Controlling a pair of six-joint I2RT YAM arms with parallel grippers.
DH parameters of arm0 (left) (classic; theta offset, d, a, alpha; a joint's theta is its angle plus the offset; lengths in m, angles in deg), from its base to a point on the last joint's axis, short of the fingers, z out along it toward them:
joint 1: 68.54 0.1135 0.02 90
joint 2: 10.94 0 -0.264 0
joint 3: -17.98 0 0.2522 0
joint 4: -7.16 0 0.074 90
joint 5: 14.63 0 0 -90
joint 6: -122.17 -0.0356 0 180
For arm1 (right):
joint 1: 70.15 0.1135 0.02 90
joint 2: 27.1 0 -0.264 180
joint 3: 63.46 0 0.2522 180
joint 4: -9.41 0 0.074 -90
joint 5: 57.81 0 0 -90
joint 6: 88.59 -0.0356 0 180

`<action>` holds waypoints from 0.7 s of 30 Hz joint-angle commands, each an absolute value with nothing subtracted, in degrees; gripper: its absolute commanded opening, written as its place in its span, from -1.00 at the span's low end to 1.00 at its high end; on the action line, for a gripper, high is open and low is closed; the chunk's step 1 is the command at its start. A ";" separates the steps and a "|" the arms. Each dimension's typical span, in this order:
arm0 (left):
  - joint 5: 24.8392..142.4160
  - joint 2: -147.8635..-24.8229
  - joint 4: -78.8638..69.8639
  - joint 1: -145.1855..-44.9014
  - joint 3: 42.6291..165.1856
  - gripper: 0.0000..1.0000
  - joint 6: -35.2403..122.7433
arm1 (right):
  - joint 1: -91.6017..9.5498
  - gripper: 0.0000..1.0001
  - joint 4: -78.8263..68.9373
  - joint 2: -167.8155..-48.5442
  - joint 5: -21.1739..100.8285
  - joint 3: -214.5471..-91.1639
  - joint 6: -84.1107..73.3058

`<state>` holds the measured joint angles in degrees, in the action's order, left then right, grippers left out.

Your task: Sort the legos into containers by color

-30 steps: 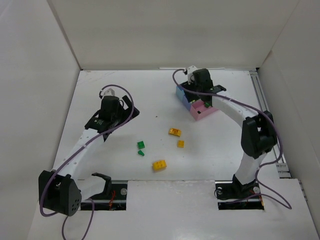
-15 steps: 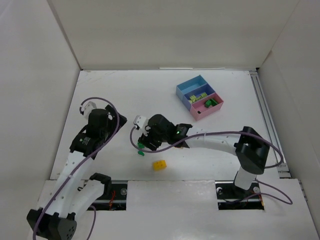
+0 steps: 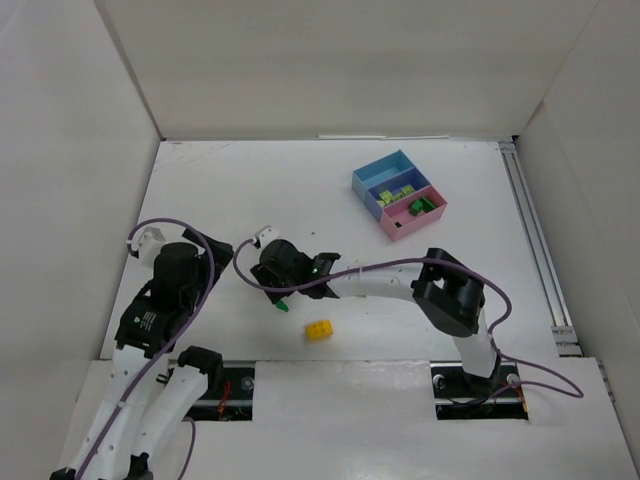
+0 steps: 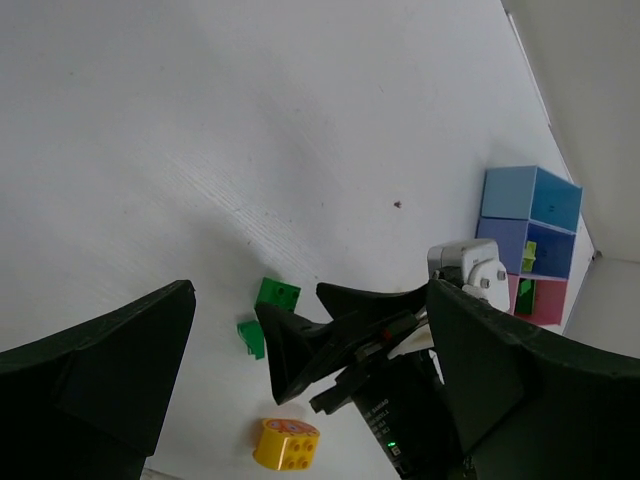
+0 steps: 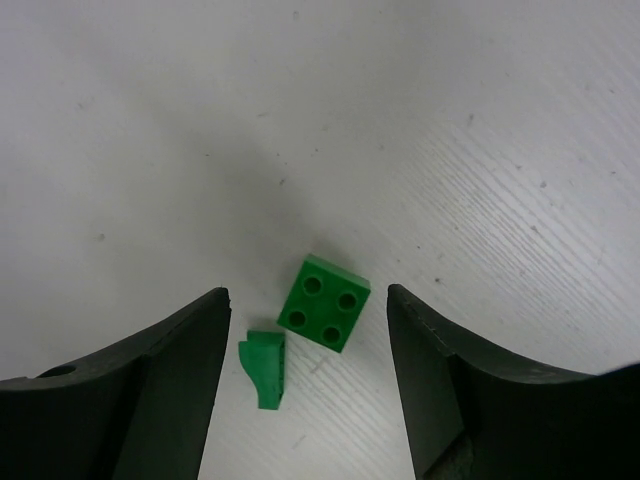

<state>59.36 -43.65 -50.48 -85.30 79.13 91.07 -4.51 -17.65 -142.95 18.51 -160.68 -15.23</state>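
Two dark green legos lie between my right gripper's [image 5: 307, 298] open fingers: a square four-stud brick [image 5: 323, 302] and a small piece [image 5: 264, 368] beside it, both on the table. In the top view this gripper [image 3: 281, 290] hides the square brick; only the small piece [image 3: 282, 306] shows. An orange-yellow brick [image 3: 319, 330] lies just in front. My left gripper [image 4: 310, 292] is open and empty, looking at the right gripper from the left. The containers [image 3: 398, 195] stand at the back right: light blue, dark blue with lime legos, pink with a green lego.
The right arm [image 3: 380, 283] stretches low across the middle of the table and hides what lies under it. White walls close in the left, back and right. A rail [image 3: 535, 240] runs along the right edge.
My right gripper has swung from the containers to the green legos at centre left and settled over them. My left arm has drawn back toward the near left.
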 commanded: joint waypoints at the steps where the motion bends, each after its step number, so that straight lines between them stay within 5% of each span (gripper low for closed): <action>1: 58.57 -42.75 -51.52 -85.07 79.73 1.00 91.67 | -3.36 0.39 -18.67 -144.43 16.81 -163.79 -19.15; 12: 58.58 -41.70 -51.52 -85.07 78.15 1.00 91.67 | -2.83 0.27 -24.30 -149.17 11.88 -165.02 -22.67; 17: 59.11 -41.70 -50.47 -85.07 77.10 1.00 91.67 | -2.83 -0.25 -24.22 -149.18 11.80 -165.02 -22.67; 21: 60.34 -42.39 -49.85 -85.07 76.57 1.00 90.44 | -2.83 -0.42 -23.16 -147.16 11.80 -165.02 -21.36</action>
<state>59.95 -42.23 -51.03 -85.30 77.23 91.17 -3.37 -23.29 -147.89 12.83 -163.20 -21.68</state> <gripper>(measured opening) 0.997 0.424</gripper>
